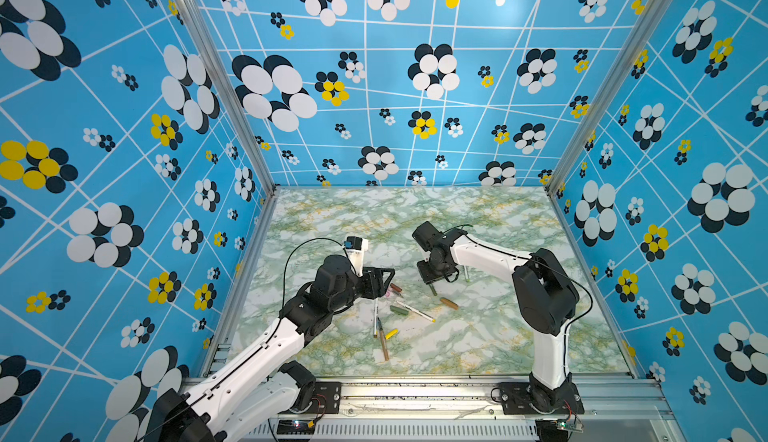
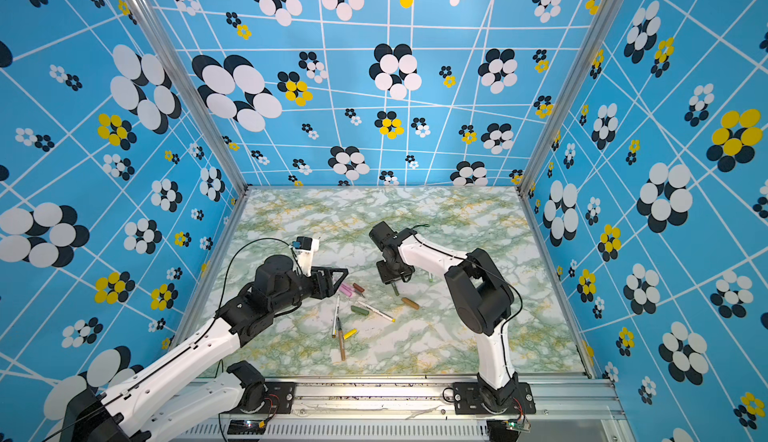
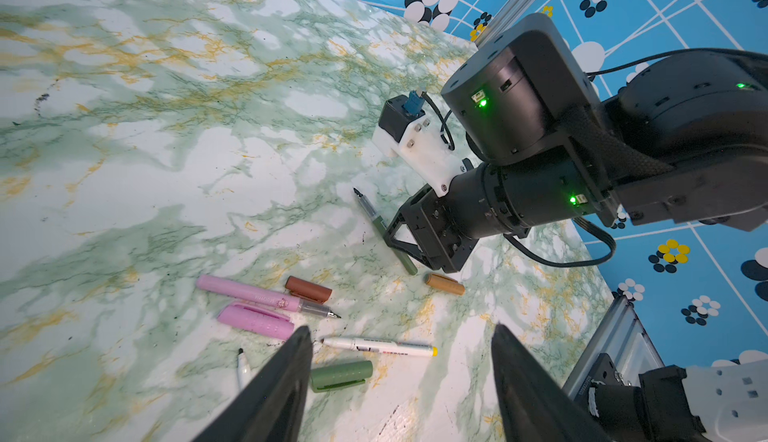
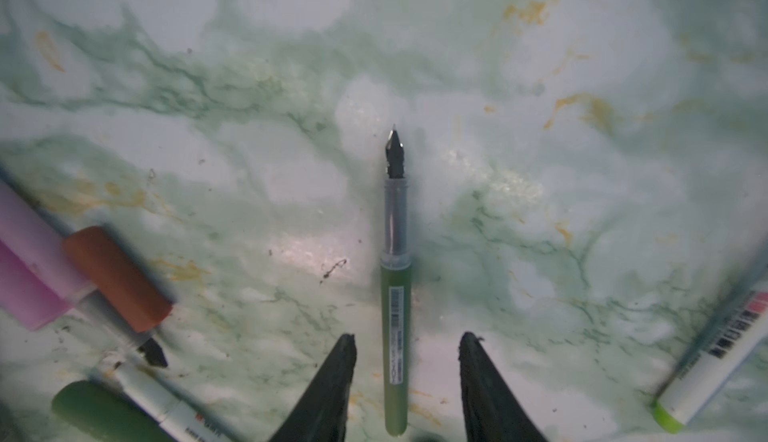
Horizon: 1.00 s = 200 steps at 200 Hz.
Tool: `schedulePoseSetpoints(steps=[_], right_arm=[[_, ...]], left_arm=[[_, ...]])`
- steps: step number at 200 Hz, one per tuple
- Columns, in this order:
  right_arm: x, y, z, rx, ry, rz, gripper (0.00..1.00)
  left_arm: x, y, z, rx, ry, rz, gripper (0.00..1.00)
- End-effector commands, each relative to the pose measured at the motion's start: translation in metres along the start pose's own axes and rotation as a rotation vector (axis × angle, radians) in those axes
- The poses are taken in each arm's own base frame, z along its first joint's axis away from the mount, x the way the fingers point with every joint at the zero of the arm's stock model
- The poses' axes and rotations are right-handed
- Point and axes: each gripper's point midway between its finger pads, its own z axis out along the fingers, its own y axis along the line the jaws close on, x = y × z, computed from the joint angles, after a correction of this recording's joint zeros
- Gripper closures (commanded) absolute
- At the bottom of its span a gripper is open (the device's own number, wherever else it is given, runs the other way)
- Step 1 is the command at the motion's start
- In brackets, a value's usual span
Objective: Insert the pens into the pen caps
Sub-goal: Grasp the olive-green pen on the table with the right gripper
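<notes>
Green pen point(image 4: 395, 294) lies between parted jaws of the down-pointing right end effector point(image 4: 409, 335); left end effector point(image 3: 401, 326) hovers released.

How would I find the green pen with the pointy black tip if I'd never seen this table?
Start at the marbled table, then find the right gripper near its middle. The green pen sits between its open fingers, touching neither. It's the only long olive barrel with a clear neck and black nib; the green cap nearby is short and stubby.
</notes>
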Motion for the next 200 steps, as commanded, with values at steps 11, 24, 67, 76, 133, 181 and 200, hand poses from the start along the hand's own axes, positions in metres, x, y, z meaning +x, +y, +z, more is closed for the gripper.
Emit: schedulePoseSetpoints(steps=[11, 24, 67, 76, 133, 181, 200], right_arm=[[-0.002, 0.007, 0.007, -0.011, 0.012, -0.005, 0.58], [-0.003, 0.008, 0.01, -0.011, 0.017, -0.003, 0.59], [-0.004, 0.009, 0.019, -0.006, 0.032, 0.0, 0.65], [-0.004, 0.009, 0.02, -0.003, 0.035, -0.001, 0.66], [-0.006, 0.009, 0.025, 0.005, 0.047, 0.003, 0.77], [-0.014, 0.011, 0.016, -0.003, 0.023, 0.016, 0.87], [-0.024, 0.015, 0.003, -0.03, -0.012, 0.033, 0.89]], left_arm=[[-0.003, 0.0, -0.001, 0.014, -0.022, -0.002, 0.3], [-0.003, -0.001, 0.0, 0.023, -0.02, 0.002, 0.3], [-0.004, 0.0, -0.001, 0.019, -0.023, -0.001, 0.26], [-0.003, 0.003, -0.001, 0.014, -0.022, -0.009, 0.22], [-0.003, 0.01, -0.003, 0.007, -0.025, -0.032, 0.1], [-0.005, 0.017, -0.005, 0.007, -0.037, -0.068, 0.01], [-0.006, 0.018, -0.007, 0.014, -0.041, -0.084, 0.01]])
